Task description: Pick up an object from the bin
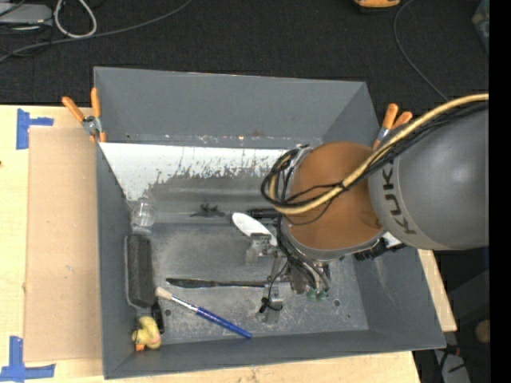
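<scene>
While the claw (272, 300) hangs by the right end of one thin black stick (215, 283) on the bin (239, 110) floor — open or closed, I cannot tell — one blue paintbrush (211, 317) and one yellow duck (146, 333) lie leftward.

From where I stand this is a robotics lab; a grey industrial arm (439, 182) hangs over a scuffed metal bin (231, 110); loose cables (76, 36) trail across the dark carpet (239, 22) behind it.
</scene>
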`<state>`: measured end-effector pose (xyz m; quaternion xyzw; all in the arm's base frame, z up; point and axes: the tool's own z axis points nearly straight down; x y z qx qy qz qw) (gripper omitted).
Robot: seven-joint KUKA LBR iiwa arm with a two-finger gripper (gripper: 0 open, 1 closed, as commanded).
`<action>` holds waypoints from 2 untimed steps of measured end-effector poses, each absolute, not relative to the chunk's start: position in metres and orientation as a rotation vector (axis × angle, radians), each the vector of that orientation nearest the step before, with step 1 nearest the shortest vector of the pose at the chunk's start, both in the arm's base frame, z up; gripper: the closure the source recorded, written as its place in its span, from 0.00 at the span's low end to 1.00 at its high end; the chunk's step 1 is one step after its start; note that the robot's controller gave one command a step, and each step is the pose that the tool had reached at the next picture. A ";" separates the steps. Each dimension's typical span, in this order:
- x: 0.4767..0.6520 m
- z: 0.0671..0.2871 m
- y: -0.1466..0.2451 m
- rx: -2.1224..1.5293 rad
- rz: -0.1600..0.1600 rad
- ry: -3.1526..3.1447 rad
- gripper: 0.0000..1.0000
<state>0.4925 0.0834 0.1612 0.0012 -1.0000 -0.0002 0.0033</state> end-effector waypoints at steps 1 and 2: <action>0.494 0.163 0.083 -0.002 -0.001 -3.139 0.00; 0.539 0.084 0.066 0.135 -0.002 -3.142 0.00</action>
